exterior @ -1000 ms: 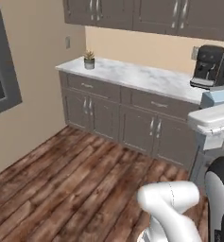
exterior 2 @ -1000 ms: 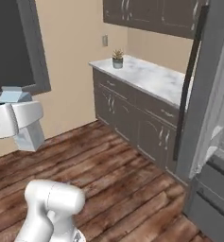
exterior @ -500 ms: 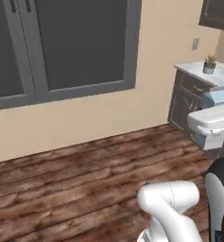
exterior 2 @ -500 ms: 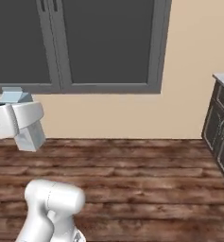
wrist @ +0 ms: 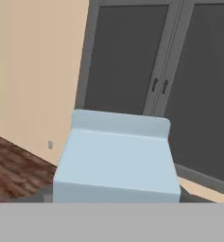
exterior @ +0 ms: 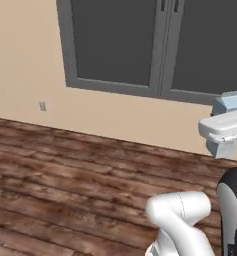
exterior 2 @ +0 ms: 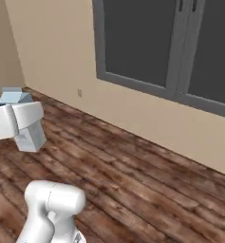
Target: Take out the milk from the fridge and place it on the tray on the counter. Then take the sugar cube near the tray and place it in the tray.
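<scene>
Up at the arm's end, gripper is closed around the milk, jaws part-way apart to the carton's width. Carton's pale blue gabled top pokes above the white hand in both base views, carried in the air well above the wood floor. Facing it: beige wall with a dark grey-framed window, small wall outlet low on the wall.
</scene>
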Controlling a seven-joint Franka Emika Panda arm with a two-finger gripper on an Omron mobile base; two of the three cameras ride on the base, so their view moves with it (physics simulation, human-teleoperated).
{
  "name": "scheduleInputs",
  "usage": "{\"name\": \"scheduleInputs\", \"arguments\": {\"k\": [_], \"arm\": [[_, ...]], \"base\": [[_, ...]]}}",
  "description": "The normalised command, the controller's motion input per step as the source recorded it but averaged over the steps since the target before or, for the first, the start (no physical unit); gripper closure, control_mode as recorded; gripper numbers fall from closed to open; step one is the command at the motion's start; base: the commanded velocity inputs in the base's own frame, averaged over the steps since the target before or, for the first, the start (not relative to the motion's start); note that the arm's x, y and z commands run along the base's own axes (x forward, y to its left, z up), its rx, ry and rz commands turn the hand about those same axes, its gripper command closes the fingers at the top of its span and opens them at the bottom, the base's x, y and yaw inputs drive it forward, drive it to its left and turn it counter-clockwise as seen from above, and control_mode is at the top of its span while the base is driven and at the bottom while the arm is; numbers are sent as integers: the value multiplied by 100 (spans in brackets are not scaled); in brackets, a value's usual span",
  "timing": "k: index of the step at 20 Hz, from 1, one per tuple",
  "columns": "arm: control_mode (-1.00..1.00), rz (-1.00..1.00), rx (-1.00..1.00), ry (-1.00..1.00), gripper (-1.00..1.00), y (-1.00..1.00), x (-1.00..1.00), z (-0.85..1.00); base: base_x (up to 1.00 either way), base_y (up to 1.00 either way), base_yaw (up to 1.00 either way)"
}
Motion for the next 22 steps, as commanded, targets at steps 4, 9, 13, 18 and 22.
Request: {"name": "scheduleInputs", "arguments": {"k": [4, 9, 13, 18, 22], "arm": [[100, 0, 0, 0, 100, 0, 0, 0], [100, 0, 0, 0, 100, 0, 0, 0], [100, 0, 0, 0, 100, 0, 0, 0], [100, 0, 0, 0, 100, 0, 0, 0], [100, 0, 0, 0, 100, 0, 0, 0]], "base": [[6, 13, 98], [7, 21, 95], [7, 24, 94], [8, 25, 94], [1, 22, 96]]}}
